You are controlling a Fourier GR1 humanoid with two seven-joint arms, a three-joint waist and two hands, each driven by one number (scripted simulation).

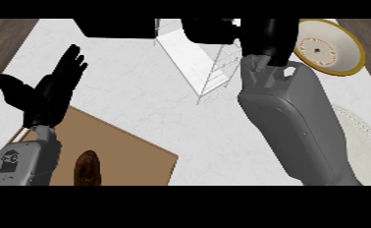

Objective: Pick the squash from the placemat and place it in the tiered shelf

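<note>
With our right hand (pixel 217 30) clenched over the tiered shelf (pixel 206 65), contents hidden, we judge placing underway; releasing comes next.

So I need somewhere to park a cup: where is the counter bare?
Bare counter lies between the left hand, the brown mat and the wire shelf. The right side is crowded: right arm, plate.

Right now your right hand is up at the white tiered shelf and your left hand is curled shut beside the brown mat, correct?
Not quite. The head view shows the left hand open, fingers straight and up, beside the brown mat. The right hand is indeed up at the white tiered shelf.
</note>
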